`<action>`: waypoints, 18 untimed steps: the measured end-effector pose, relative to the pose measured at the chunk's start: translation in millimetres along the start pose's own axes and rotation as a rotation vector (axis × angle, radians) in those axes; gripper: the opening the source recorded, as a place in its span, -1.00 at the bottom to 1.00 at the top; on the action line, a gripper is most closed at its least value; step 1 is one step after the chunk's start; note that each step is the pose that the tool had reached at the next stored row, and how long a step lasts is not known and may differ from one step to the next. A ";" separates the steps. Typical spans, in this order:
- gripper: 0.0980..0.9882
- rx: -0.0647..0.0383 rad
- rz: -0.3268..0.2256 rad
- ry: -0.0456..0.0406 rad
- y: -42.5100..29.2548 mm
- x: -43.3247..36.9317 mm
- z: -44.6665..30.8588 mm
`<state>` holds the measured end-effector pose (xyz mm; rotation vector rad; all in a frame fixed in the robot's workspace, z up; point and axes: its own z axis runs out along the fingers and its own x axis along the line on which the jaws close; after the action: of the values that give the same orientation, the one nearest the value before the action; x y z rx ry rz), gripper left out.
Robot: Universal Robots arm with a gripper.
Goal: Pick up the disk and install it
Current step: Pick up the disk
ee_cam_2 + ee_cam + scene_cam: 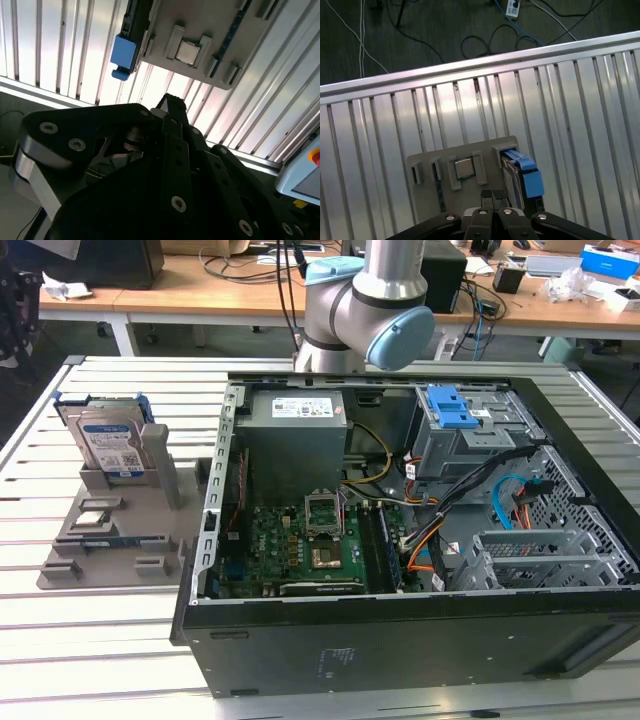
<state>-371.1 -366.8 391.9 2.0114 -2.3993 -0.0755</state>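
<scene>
Hovering above the grey fixture block, the gripper is showing its fingertips pressed together in the first wrist view, closed and grasping nothing. The disk is standing on edge in a slot along one side of that block, just beside the point under the gripper, with its blue rail carrier facing upward. A bare processor chip is lying in the neighbouring pocket.

In the exterior view, the block is sitting near the slatted table's edge on the exterior view's left, with the disk at the block's far end. The open computer case is lying beside it, and the arm is rising beyond the case's far wall.

The step in hand is judged to be the approach for the pick. Doing it well is calling for opened jaws centred over the disk's upper edge and squared to its flat faces. They should be closing on the rigid body rather than the thin blue clips.

A white-and-blue barcode label is facing outward on the disk, and a white label is showing on the power-supply box. Their print is proving too small to read.
</scene>
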 end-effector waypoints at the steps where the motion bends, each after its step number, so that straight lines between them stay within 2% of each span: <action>1: -0.98 0.000 -0.012 0.0005 0.0 0.0 0.0; 12: -0.98 -0.003 -0.127 0.0055 0.0 0.0 0.0; 18: -0.98 -0.004 -0.169 0.0073 0.0 0.0 0.0</action>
<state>-371.1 -366.8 391.9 2.2038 -2.2183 -0.0738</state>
